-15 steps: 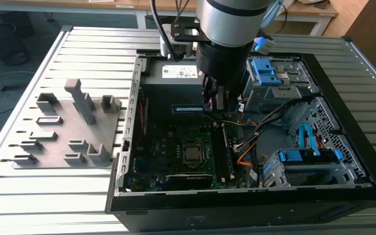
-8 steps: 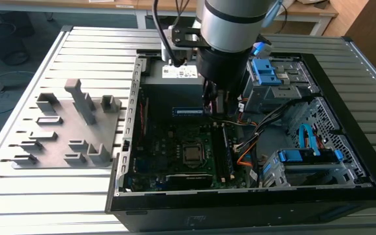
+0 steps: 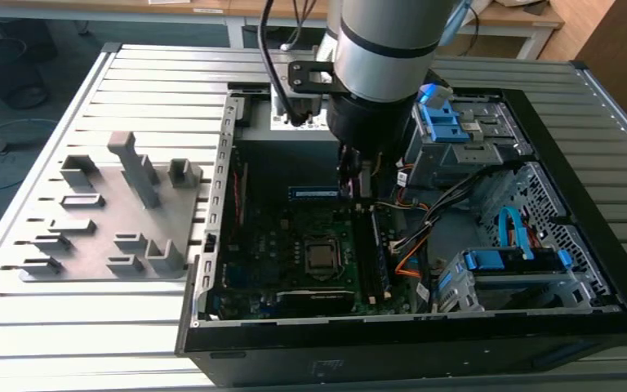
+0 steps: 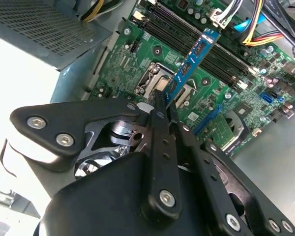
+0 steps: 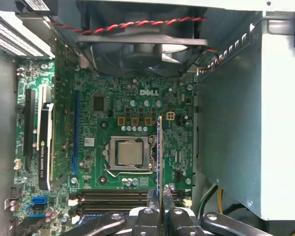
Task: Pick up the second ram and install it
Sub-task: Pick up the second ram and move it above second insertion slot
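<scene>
My gripper [image 3: 357, 189] hangs inside the open computer case [image 3: 531, 318], above the motherboard [image 3: 291, 245]. It is shut on the second ram [image 4: 189, 64], a long thin stick with a blue face and dark chips. In the exterior view the ram [image 3: 313, 193] sticks out of the fingers toward that view's left. In the first wrist view the stick [image 5: 160, 152] shows edge-on, hovering beside the CPU socket [image 5: 129, 152], with the gripper [image 5: 161, 199] closed on its end. The dark memory slots [image 4: 187, 42] lie on the board below, apart from the stick.
A grey holder tray [image 3: 117, 212] with upright ribs lies on the slatted table at the exterior view's left. Inside the case are a rear fan [image 5: 137, 49], a power supply box [image 5: 246, 123], a graphics card [image 5: 46, 142], blue drive bays [image 3: 509, 261] and loose cables [image 3: 444, 204].
</scene>
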`<control>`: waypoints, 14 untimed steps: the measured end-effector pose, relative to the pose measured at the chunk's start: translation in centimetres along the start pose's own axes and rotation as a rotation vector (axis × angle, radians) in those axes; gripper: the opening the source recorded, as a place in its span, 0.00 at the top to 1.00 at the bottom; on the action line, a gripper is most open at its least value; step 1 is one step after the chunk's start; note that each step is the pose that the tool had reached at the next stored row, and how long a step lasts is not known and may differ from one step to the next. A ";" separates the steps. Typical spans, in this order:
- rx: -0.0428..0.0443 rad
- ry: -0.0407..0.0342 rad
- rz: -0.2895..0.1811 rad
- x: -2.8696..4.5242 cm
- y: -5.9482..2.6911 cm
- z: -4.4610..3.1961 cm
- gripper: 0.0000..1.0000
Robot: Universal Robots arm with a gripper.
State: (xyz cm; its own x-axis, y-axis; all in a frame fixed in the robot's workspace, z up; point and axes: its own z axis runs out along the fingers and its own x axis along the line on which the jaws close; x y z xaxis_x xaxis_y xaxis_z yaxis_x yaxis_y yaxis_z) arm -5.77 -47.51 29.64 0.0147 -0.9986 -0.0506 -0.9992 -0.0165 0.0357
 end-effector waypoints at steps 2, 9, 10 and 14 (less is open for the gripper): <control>0.0001 -0.0001 0.000 0.02 -0.03 0.36 0.86; 0.0000 0.0000 0.000 0.63 -0.05 1.02 0.86; 0.0000 0.0000 0.001 0.88 -0.06 1.02 0.86; 0.0001 -0.0001 0.001 1.39 -0.88 1.11 0.86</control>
State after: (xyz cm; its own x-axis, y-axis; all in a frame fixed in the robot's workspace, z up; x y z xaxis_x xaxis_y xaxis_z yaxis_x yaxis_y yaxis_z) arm -4.92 -48.83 28.43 0.0142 -0.9986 -0.0507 -0.9992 -0.0160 0.0357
